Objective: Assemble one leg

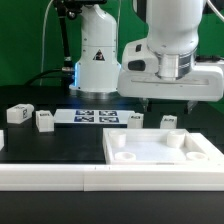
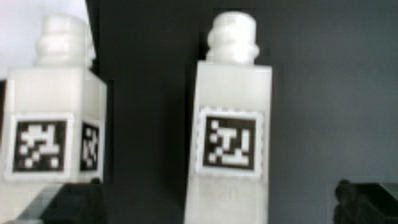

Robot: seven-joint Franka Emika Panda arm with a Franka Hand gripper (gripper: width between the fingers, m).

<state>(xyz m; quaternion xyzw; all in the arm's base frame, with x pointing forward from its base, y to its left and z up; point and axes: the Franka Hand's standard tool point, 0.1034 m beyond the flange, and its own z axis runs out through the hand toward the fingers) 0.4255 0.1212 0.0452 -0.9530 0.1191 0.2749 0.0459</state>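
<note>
In the exterior view, the gripper point(image 1: 168, 102) hangs low over the dark table point(image 1: 30, 145), its 2 dark fingers spread apart and holding nothing. The leg point(image 1: 170, 121) lies just below it, close behind the far edge of the large white tray-like part point(image 1: 160, 152). A second leg point(image 1: 133, 120) lies toward the exterior view's left of it, next to the marker board point(image 1: 95, 117). 2 more legs point(image 1: 18, 115) sit well apart, farther toward the exterior view's left. In the wrist view, the leg point(image 2: 231, 120) fills the middle, a white post with a rounded peg at its end and a black-and-white tag on its face. The second leg point(image 2: 50, 120) lies beside it with a dark gap between them. The gripper's point(image 2: 222, 200) fingertips point(image 2: 370, 195) show as dark shapes wide on either side of the leg, touching nothing.
</note>
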